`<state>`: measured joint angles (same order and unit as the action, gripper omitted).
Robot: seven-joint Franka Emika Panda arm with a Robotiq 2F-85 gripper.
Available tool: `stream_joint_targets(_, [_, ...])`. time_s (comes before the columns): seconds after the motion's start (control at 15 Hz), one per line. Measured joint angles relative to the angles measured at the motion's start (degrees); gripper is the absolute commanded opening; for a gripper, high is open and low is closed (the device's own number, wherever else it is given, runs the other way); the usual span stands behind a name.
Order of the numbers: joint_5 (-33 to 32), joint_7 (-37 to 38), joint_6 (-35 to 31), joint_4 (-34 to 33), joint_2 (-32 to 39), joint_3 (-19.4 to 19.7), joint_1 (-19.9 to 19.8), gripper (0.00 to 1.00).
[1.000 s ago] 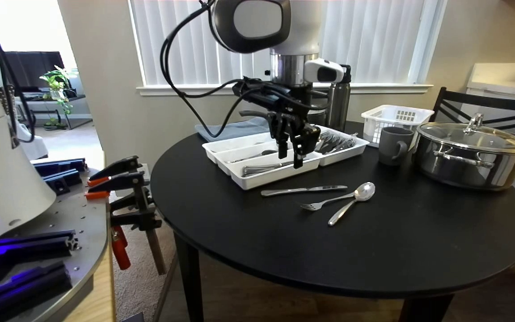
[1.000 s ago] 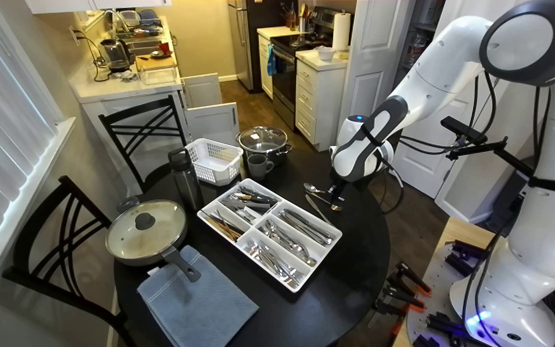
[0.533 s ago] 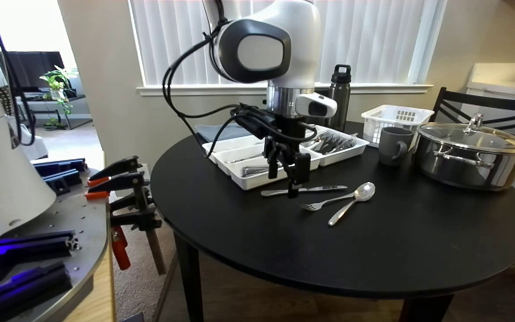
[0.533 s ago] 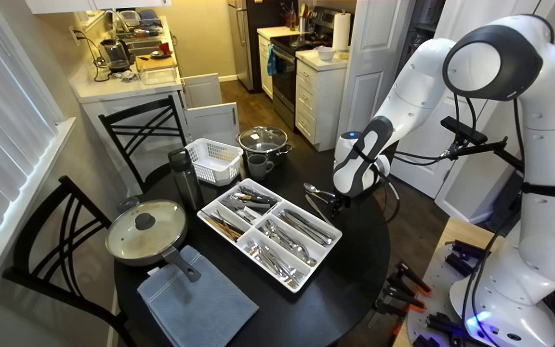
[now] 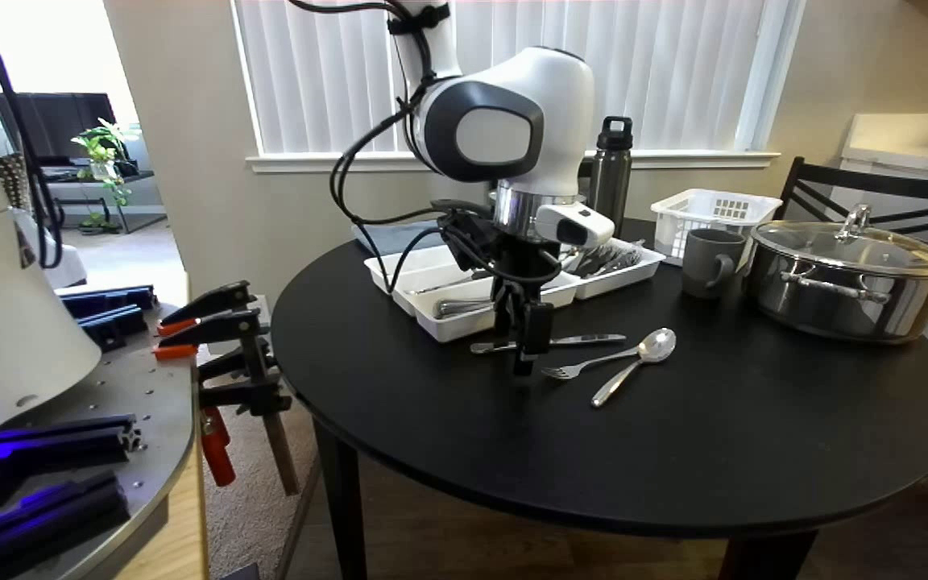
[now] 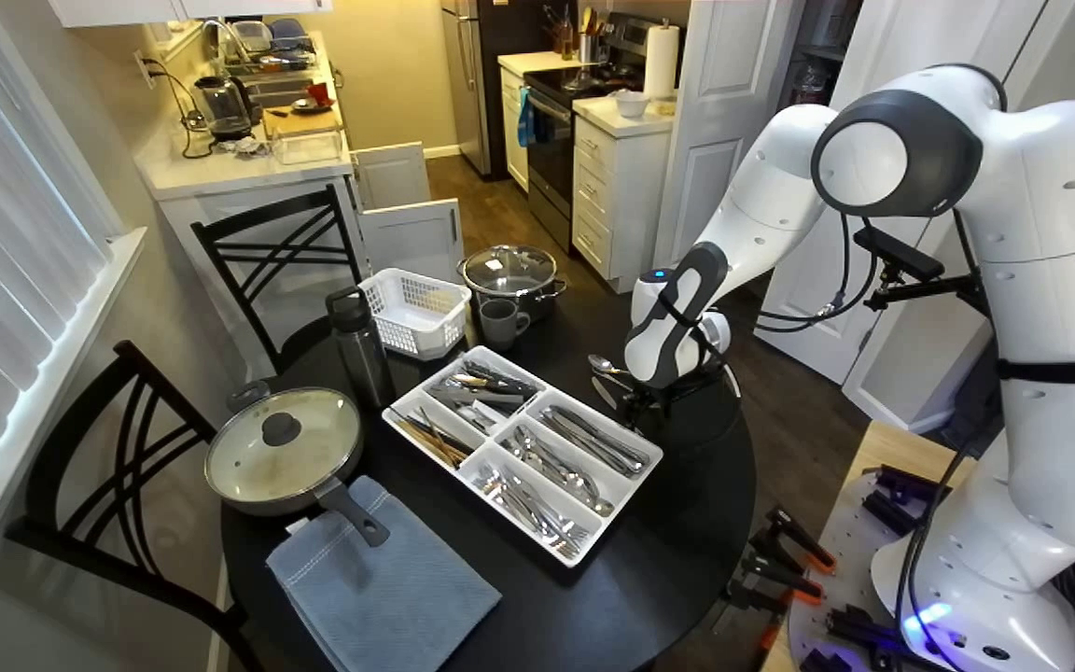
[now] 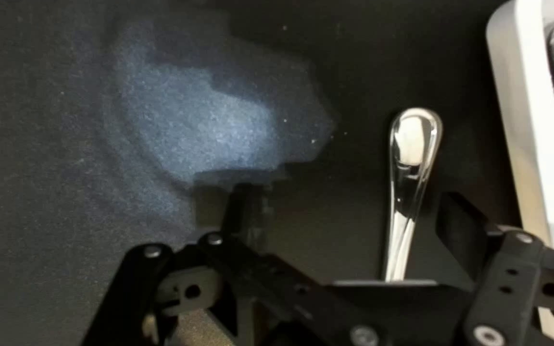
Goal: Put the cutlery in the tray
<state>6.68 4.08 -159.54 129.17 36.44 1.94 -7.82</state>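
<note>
in the wrist view, the gripper (image 7: pixel 355 220) is standing wide, holding nothing; the knife (image 7: pixel 408 190) is showing between its jaws, right of centre, presumably for grasping by the handle. the tray (image 7: pixel 527 120) is lining the right edge, probably shortening the transfer. in an exterior view, spoon (image 5: pixel 656 346) and fork (image 5: pixel 593 362) are lying outside it, right of centre.

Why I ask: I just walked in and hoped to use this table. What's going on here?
A robot arm at a black table is apparently about to pick up a knife for the white tray. Its open gripper is low over the table; in the wrist view the knife's handle shows between its jaws, not gripped. A fork and a spoon also lie outside the tray, which already holds other cutlery, so the three loose pieces seem left to do.
</note>
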Motion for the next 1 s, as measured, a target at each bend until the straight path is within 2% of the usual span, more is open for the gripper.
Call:
stream_joint_targets(0.07, [0.5,0.51,-0.01,-0.78,0.71,0.0,0.0,0.75])
stream_joint_targets(0.2, [0.78,1.62,-0.47,-1.94,1.82,0.01,0.04,0.67])
stream_joint_targets(0.87, [0.71,2.73,-5.35,-2.4,1.99,2.89,4.54,0.03])
stream_joint_targets(0.93, [0.71,2.73,-5.58,-2.41,1.99,3.17,5.02,0.01])
stream_joint_targets(1.0, [0.71,2.73,-5.68,-2.41,1.98,3.36,5.34,0.04])
